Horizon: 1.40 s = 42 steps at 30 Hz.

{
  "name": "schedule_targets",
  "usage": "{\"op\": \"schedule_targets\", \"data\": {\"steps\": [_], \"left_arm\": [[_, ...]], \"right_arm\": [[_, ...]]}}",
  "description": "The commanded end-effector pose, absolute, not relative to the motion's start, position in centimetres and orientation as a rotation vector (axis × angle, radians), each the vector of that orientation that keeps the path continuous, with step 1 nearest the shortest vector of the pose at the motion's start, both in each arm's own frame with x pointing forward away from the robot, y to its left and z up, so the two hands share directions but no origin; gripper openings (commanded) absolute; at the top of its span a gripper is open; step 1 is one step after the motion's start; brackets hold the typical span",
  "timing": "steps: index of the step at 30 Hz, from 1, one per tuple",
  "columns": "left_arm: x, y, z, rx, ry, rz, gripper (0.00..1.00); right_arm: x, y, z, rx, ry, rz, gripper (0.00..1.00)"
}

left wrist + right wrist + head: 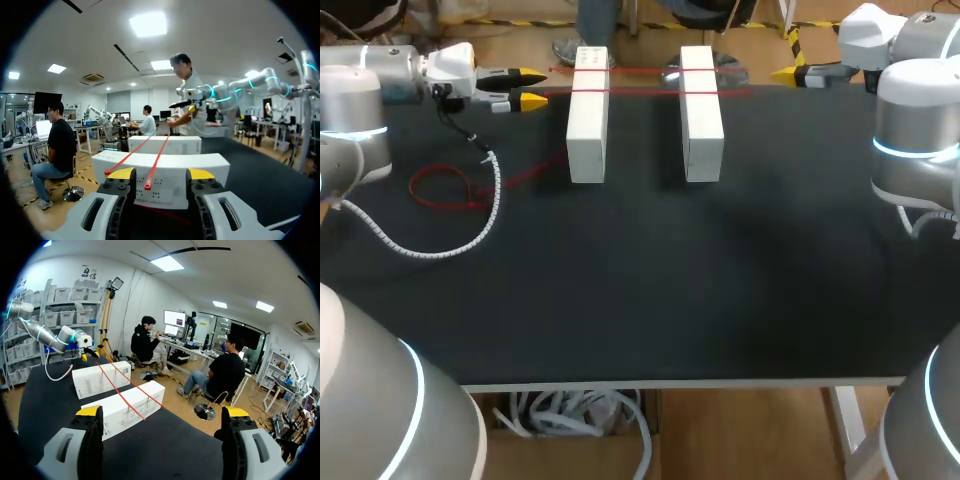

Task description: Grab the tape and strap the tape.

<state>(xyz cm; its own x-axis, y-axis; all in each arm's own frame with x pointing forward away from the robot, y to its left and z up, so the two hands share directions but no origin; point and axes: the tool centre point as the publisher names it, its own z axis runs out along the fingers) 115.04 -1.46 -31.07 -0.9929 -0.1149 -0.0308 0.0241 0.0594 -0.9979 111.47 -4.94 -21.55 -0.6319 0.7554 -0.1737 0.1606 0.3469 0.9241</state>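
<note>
The left arm point(360, 80) is coming in from the desk's point(650, 290) far left corner and is lying nearly level, so its left gripper point(530, 88) is pointing sideways at the left box point(588, 120). The gripper's yellow fingertips are standing slightly apart, near that box's far end, and are gripping nothing; in the left wrist view the left gripper point(160, 173) is facing the box's side, with the box just ahead of the parted tips. The right arm point(910, 110) is entering from the far right corner with its forearm turned inward. The right gripper point(785, 72) is hanging beyond the right box point(701, 115), well apart from it. In the right wrist view the right gripper point(162, 411) is showing its fingers spread wide and empty, aimed across both boxes. The red tape point(640, 92) is lying in two strands across the tops of the two white boxes, which are standing side by side on the far half of the desk. Another red length is lying in a loose loop point(445, 190) on the desk under the left arm, beside its white coiled cable point(470, 240).
</note>
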Motion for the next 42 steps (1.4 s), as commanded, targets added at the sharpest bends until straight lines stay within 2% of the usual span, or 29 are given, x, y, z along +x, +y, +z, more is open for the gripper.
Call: {"op": "schedule_targets", "data": {"steps": [1, 21, 25, 42], "left_arm": [[116.2, -1.5, -32.1, -0.024, 2.248, -2.125, 0.4], [117.2, -0.9, -33.4, -0.079, 2.265, -2.175, 0.39], [116.8, -1.0, -33.3, -0.044, 2.257, -2.172, 0.36], [116.6, -1.6, -33.1, -0.046, 2.252, -2.184, 0.37]], "right_arm": [[111.4, -5.0, -21.6, 0.795, 2.015, 1.288, 1.0], [111.4, -5.0, -21.6, 0.795, 2.015, 1.288, 1.0], [111.4, -5.0, -21.6, 0.795, 2.015, 1.288, 1.0], [111.4, -5.0, -21.6, 0.795, 2.015, 1.288, 1.0]]}}
